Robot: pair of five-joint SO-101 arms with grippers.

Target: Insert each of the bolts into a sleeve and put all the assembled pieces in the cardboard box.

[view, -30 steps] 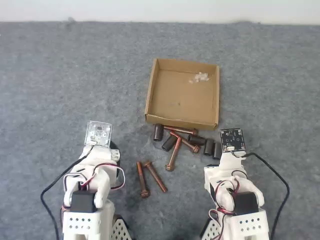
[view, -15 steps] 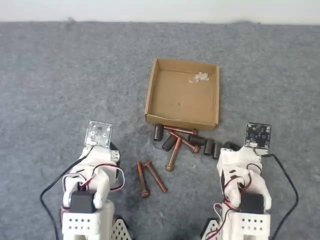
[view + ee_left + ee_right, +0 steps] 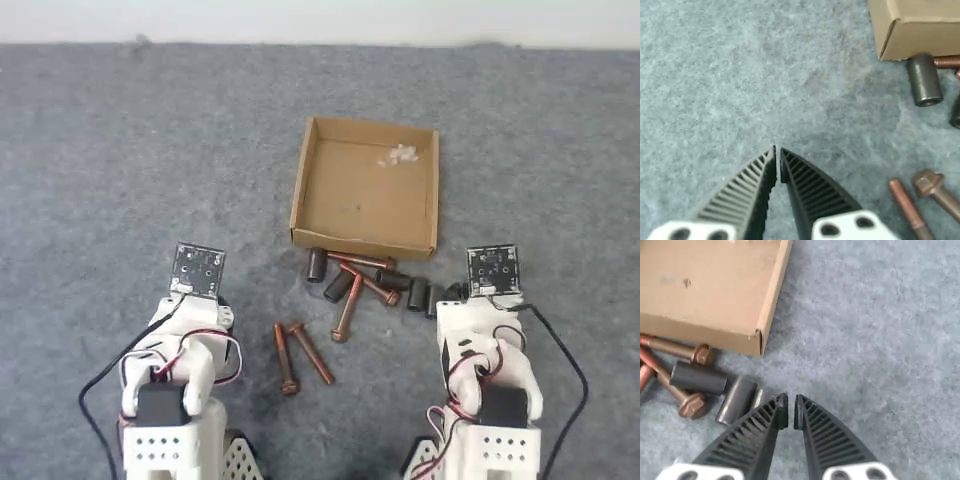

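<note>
Presently we log the left gripper [image 3: 778, 152] pressed together above carpet [image 3: 740, 75]; right gripper [image 3: 790, 402] likewise, just beside a dark sleeve [image 3: 737, 399].

The table [image 3: 120, 150] is lit brightly and evenly by diffuse light from above. Short, soft shadows are cast along the front wall of the cardboard box [image 3: 362, 241] and under the sleeve [image 3: 924, 80] lying beside it.

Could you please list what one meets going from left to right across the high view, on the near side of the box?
Left arm → two loose bolts → heap of sleeves and bolts → right arm.
</note>
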